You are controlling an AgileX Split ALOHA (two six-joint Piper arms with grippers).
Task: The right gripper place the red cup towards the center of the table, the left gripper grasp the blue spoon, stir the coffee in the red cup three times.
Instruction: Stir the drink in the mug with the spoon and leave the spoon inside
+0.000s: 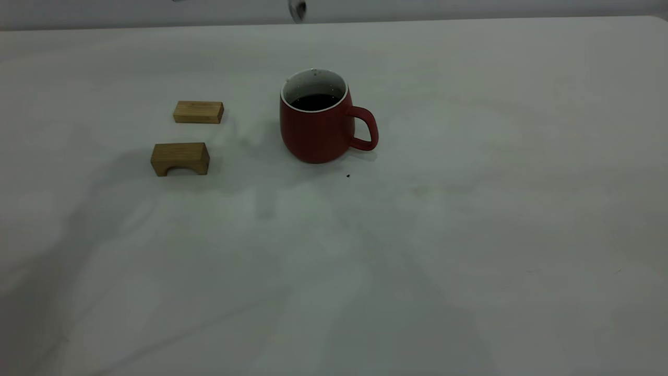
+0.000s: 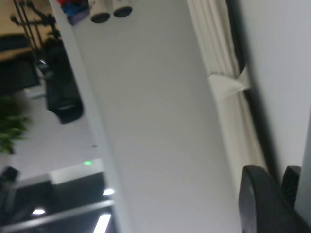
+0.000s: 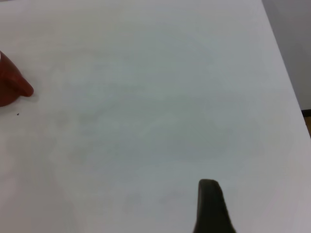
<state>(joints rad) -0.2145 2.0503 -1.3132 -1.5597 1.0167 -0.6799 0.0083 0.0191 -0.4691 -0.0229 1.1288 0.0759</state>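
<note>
The red cup (image 1: 319, 125) stands upright near the middle of the table (image 1: 469, 235), handle to the right, with the dark coffee (image 1: 314, 101) in it. An edge of the cup (image 3: 9, 82) also shows in the right wrist view. Only the grey bowl of the blue spoon (image 1: 297, 9) shows, hanging in the air at the top edge, above and behind the cup. My left gripper (image 2: 278, 175) is out of the exterior view; its two fingers stand close together beside a pale strip, shut on the spoon. My right gripper (image 3: 211, 206) hovers over bare table, well to the right of the cup.
Two tan wooden blocks lie left of the cup: a flat one (image 1: 198, 112) and an arched one (image 1: 180, 159). A tiny dark speck (image 1: 348, 176) sits just in front of the cup. The table's far edge (image 1: 469, 20) runs behind.
</note>
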